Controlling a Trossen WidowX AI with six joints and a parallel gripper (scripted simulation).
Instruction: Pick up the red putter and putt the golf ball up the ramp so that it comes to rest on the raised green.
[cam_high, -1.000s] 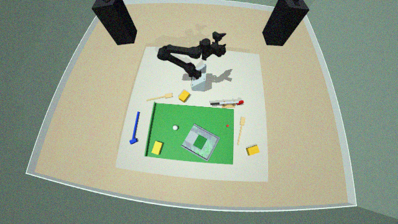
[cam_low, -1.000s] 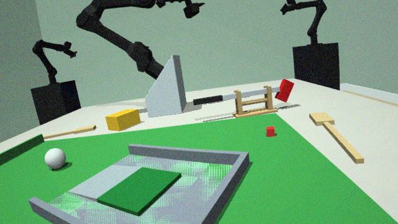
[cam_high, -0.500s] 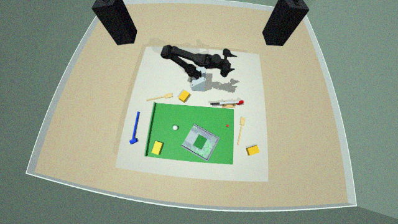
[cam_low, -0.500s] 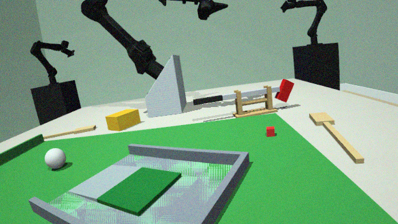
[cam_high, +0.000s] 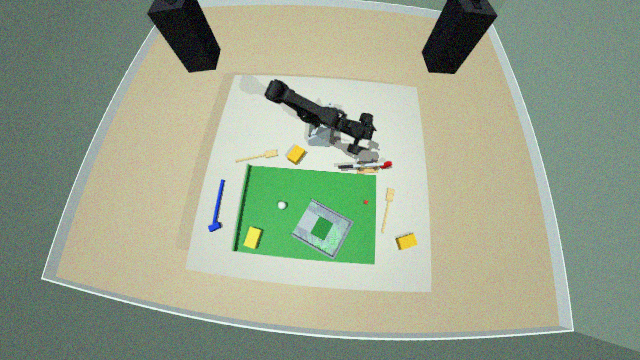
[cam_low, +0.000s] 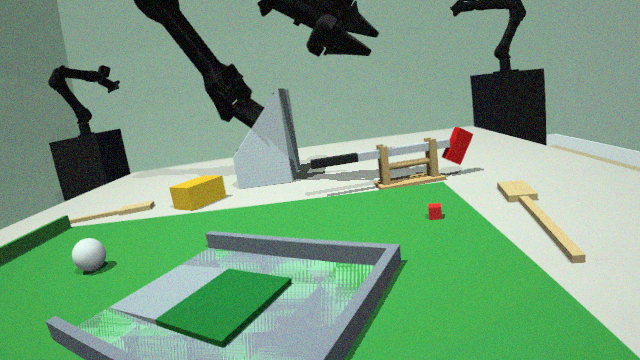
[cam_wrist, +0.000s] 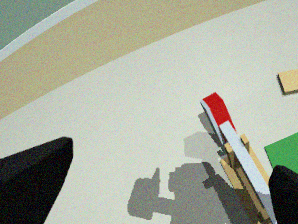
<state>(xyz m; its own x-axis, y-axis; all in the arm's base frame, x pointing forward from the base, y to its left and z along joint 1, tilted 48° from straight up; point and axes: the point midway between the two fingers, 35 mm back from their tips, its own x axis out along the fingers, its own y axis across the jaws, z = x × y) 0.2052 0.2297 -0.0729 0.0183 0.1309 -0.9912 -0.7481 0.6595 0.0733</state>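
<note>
The red-headed putter (cam_high: 370, 165) (cam_low: 457, 145) (cam_wrist: 245, 157) rests across a small wooden stand (cam_low: 434, 161) behind the mat, its black grip towards the grey base block. My gripper (cam_low: 374, 43) (cam_wrist: 177, 164) is open and empty, high above the putter. In the wrist view the putter lies right of centre, its near end partly hidden by the right finger. The white golf ball (cam_high: 282, 205) (cam_low: 89, 255) sits on the green mat (cam_high: 300, 180) (cam_low: 475, 300), left of the grey ramp (cam_high: 306, 219) (cam_low: 170, 285). The raised green (cam_high: 321, 228) (cam_low: 225, 305) has nothing on it.
A small red cube (cam_high: 366, 202) (cam_low: 435, 211) is on the mat. Yellow blocks (cam_high: 296, 154) (cam_high: 253, 237) (cam_high: 406, 241), two wooden mallets (cam_high: 256, 155) (cam_high: 387, 210) and a blue club (cam_high: 218, 202) lie around. A dark green wall (cam_high: 242, 207) edges the mat's left side.
</note>
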